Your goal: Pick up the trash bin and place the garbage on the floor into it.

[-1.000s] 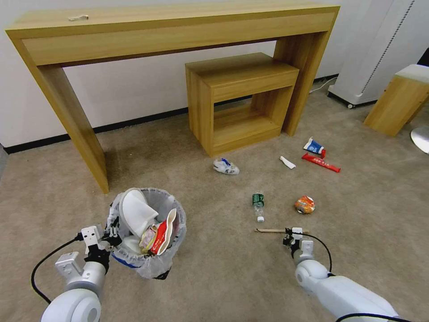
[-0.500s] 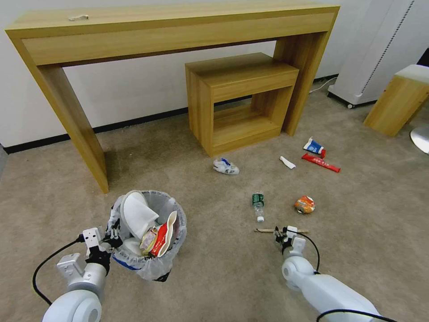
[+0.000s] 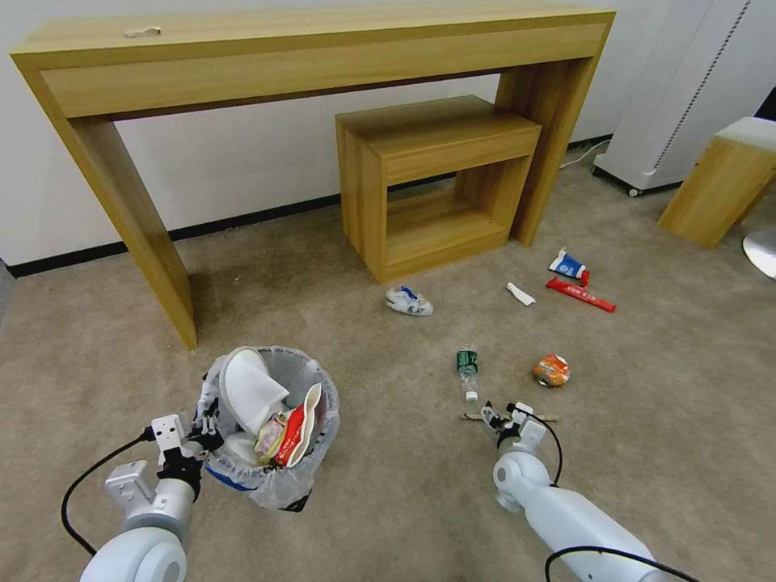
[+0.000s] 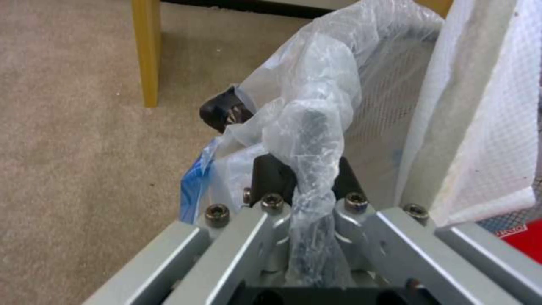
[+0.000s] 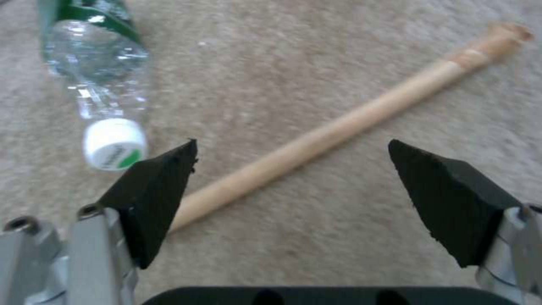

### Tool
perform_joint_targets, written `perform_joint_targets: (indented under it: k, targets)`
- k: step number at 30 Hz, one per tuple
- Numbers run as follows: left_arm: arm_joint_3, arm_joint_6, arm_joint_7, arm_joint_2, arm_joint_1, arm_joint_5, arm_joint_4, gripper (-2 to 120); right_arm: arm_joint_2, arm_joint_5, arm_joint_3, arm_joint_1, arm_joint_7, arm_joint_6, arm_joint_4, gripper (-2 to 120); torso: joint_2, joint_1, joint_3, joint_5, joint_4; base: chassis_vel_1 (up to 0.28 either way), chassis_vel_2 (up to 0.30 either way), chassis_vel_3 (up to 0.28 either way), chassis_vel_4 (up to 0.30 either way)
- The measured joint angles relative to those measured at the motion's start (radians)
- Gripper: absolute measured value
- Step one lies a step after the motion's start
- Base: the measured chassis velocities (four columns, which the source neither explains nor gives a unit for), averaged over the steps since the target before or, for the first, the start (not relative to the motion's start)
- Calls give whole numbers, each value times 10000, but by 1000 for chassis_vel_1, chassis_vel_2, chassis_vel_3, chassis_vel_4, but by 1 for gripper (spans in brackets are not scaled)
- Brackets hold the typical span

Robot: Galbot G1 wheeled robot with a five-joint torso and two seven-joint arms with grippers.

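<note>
Even, bright indoor light; soft shadows.
The head view bows straight edges outward at its rim, and a dull shadow lies under the counter (image 3: 315,56) at 10 o'clock; the stick (image 5: 338,131) and bottle (image 5: 96,63) look soft.

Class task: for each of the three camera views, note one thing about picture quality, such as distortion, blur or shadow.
Head view: wide-angle bending, so the long wooden table looks bowed, with a soft shadow beneath it on the floor. Left wrist view: the plastic bag of the trash bin sits so close that it looks soft. Right wrist view: the bottle is smeared, and the wooden stick is blurred too.
</note>
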Motion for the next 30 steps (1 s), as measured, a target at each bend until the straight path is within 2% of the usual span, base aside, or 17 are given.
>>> perform_joint_targets:
  k: [22, 26, 30]
  targets:
    - [-16, -129, 161, -80, 394, 118, -207, 3, 879, -231, 929, 233, -559, 152, -977, 78, 0, 0, 0, 0, 3, 0, 0, 0, 0]
    - [-15, -155, 168, -93, 460, 108, -244, 3, 964, -313, 971, 289, -658, 189, -1141, 74, 0, 0, 0, -1, 2, 0, 0, 0, 0]
    - [-15, -158, 170, -104, 499, 42, -380, 3, 1055, -418, 999, 298, -732, 201, -1255, 64, 0, 0, 0, 0, 2, 0, 0, 0, 0]
